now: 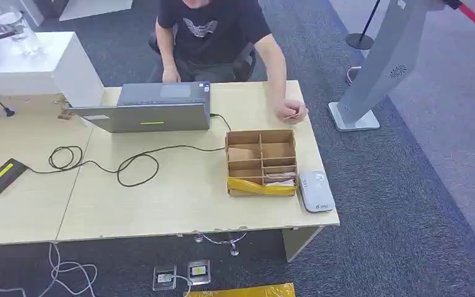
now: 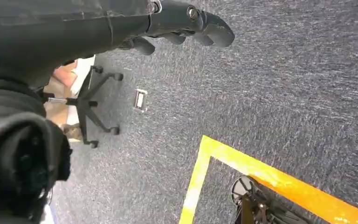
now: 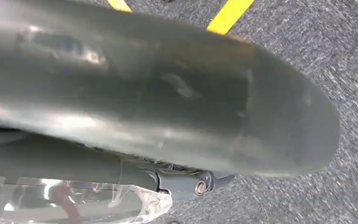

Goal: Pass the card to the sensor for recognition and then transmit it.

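Cardboard tray [image 1: 261, 162] is sitting by the white sensor [image 1: 316, 190], holding what looks like a thin, stiff, light card [image 1: 278, 178] best pinched at an edge, while the left hand [image 2: 186, 23] is hanging open and empty, the right hand's grasp unclear

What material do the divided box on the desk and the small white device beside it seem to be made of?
The divided box looks like thin wood or stiff cardboard: matte brown, flat thin walls, a yellow strip along its near side. The white device beside it looks like smooth plastic: rounded corners, a slight sheen. The desk seems to be pale laminated board, with a thin edge line.
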You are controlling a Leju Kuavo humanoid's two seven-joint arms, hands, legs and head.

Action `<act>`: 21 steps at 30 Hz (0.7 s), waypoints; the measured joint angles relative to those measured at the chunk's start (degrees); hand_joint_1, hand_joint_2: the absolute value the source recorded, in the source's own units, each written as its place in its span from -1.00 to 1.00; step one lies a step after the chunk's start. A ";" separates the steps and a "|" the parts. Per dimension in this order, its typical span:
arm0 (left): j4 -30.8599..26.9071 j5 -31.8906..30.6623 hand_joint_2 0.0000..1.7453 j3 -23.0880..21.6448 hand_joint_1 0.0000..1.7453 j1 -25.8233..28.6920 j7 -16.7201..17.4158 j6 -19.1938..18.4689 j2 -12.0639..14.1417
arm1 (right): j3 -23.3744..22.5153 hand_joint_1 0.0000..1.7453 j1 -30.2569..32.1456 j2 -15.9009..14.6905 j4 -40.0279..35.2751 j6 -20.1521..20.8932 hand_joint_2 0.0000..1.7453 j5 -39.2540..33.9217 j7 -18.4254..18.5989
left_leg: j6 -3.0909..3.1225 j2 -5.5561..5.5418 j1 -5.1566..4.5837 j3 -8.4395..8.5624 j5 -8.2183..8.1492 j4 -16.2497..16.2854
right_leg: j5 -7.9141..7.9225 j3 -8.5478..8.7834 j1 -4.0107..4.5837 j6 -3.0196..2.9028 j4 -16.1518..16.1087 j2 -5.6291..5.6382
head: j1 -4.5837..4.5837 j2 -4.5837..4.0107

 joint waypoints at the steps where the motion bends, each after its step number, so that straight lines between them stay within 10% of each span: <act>1: 0.00 0.00 -1.00 0.00 -1.00 0.00 -0.04 -0.06 -0.02 | 0.00 -1.00 0.00 -0.02 0.00 -0.09 -1.00 -0.17 -0.02 | 0.00 0.00 0.00 0.00 0.00 0.00 | 0.00 0.00 0.00 0.00 0.00 0.00 | -0.02 0.00; 8: 0.00 -0.44 -1.00 0.00 -1.00 0.00 -1.53 -1.31 0.28 | -0.94 -1.00 -0.20 -4.25 -0.07 -2.99 -1.00 -4.73 -6.22 | 0.01 0.00 -0.10 0.00 0.00 0.00 | 0.01 0.00 -0.11 0.01 0.00 0.00 | -0.02 0.00; 14: 0.00 -0.68 -1.00 -0.02 -1.00 0.00 -1.77 -2.23 1.20 | -4.47 -1.00 -3.22 -15.50 -0.83 -1.43 -1.00 -10.49 -16.93 | 0.12 0.06 -0.39 -0.13 0.03 0.01 | 0.08 -0.03 -0.41 0.13 0.00 0.07 | -0.09 0.00; 21: 0.00 -0.76 -1.00 -0.02 -1.00 -0.19 -1.77 -3.39 1.68 | -5.86 -1.00 -12.61 -28.55 -2.51 2.67 -1.00 -9.90 -20.70 | 0.38 0.08 -0.53 -0.21 0.16 0.01 | 0.19 -0.04 -0.56 0.30 0.02 0.01 | -0.02 0.00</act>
